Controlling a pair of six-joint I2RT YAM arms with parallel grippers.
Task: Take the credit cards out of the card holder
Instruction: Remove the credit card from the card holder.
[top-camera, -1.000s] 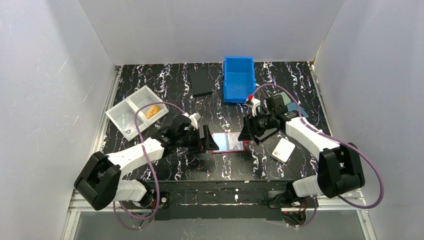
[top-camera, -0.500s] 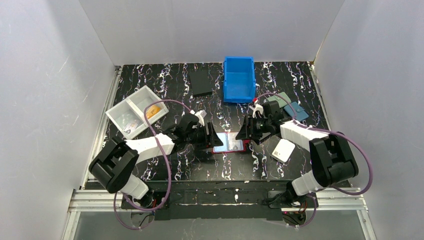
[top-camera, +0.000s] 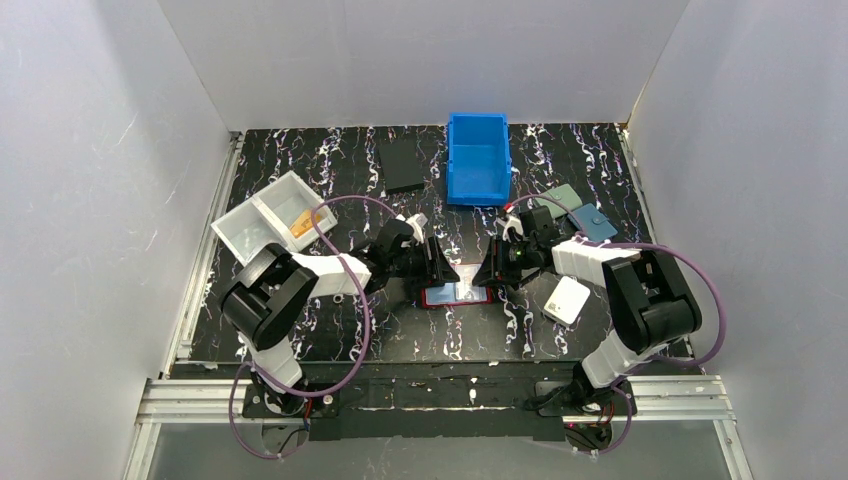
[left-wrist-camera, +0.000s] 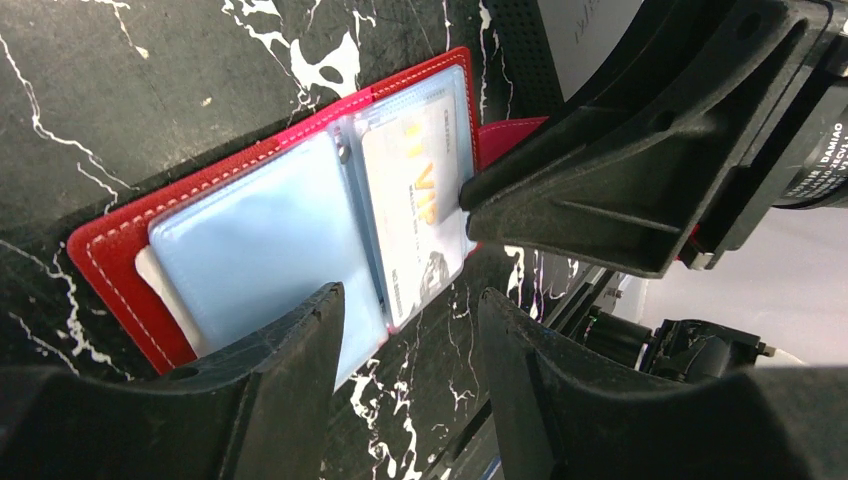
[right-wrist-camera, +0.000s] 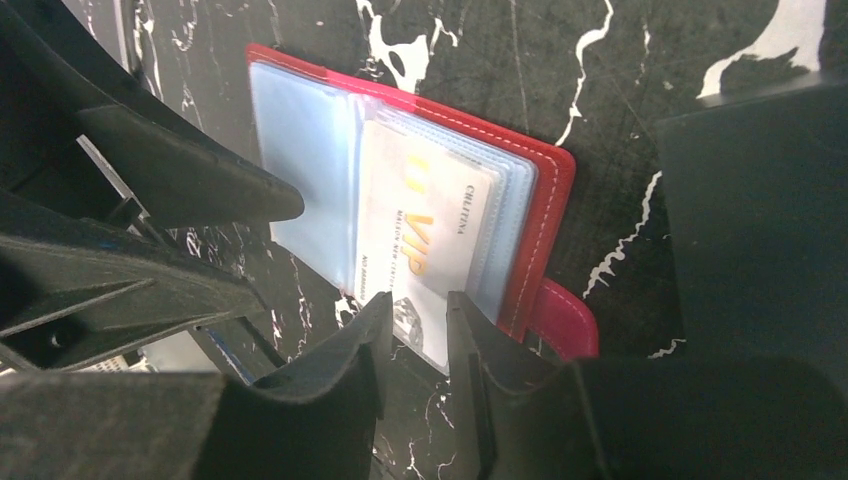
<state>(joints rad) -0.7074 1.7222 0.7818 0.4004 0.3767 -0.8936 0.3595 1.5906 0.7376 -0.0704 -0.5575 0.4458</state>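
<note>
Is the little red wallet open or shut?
Open: the holder lies spread flat, pale pockets up, a whitish card showing in one.

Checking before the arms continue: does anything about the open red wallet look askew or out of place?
The whitish card with gold VIP lettering seems to poke past its clear sleeve in the red bifold card holder, lower end in the right wrist view.

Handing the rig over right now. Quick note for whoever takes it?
Left gripper: open, over the edge of the card holder's blue-grey leaf.
Right gripper: narrowly open, tips at the whitish card's edge, not visibly clamped.
Done: holder lies open on the table; orange card is in the white tray.
Left: pull the whitish card from its pocket.
</note>
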